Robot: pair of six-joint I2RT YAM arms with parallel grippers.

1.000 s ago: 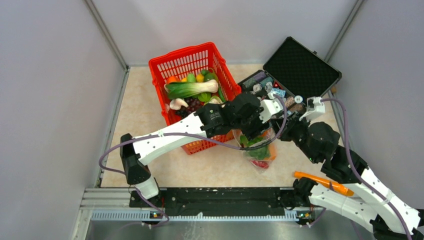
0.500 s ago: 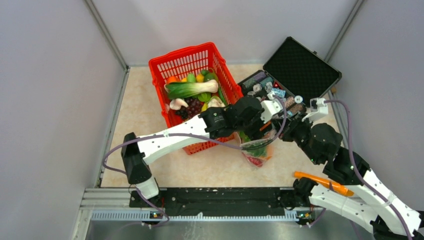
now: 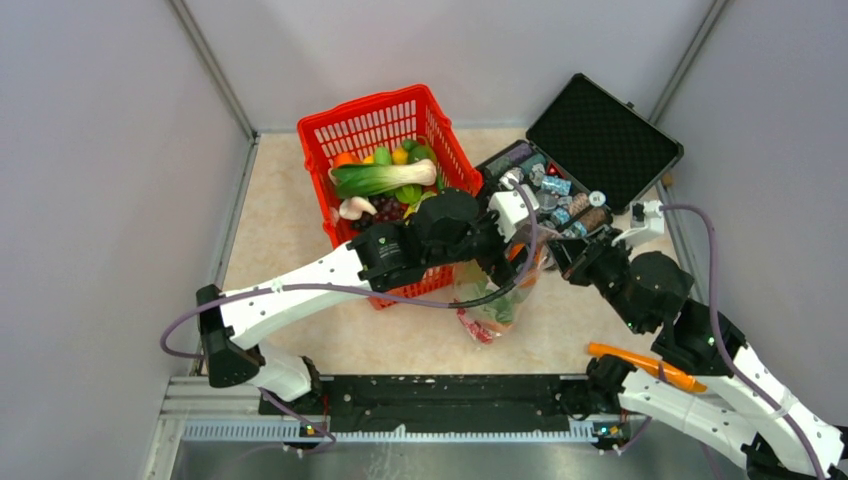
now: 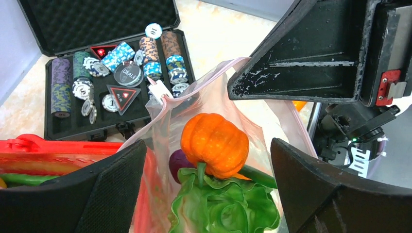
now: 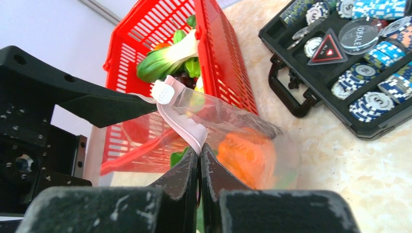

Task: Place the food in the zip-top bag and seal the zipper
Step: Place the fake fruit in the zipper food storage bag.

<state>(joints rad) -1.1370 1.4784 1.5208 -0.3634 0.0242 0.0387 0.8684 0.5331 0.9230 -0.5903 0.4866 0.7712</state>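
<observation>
The zip-top bag hangs above the table between the basket and the case, its mouth up. Inside lie food: a small orange pumpkin on top of green lettuce, with a purple piece beside them. My left gripper hangs open over the bag mouth, a finger on each side, holding nothing. My right gripper is shut on the pale zipper at the bag's mouth edge. The white slider sits at that strip's end.
A red basket with more toy vegetables stands behind and left of the bag. An open black case of poker chips stands behind and right. An orange-handled tool lies by the right arm's base. Grey walls close three sides.
My left gripper's jaws have spread wider and the left arm has drawn back to the left. The bag has shifted left with it. The right gripper stays pinched on the bag's edge.
</observation>
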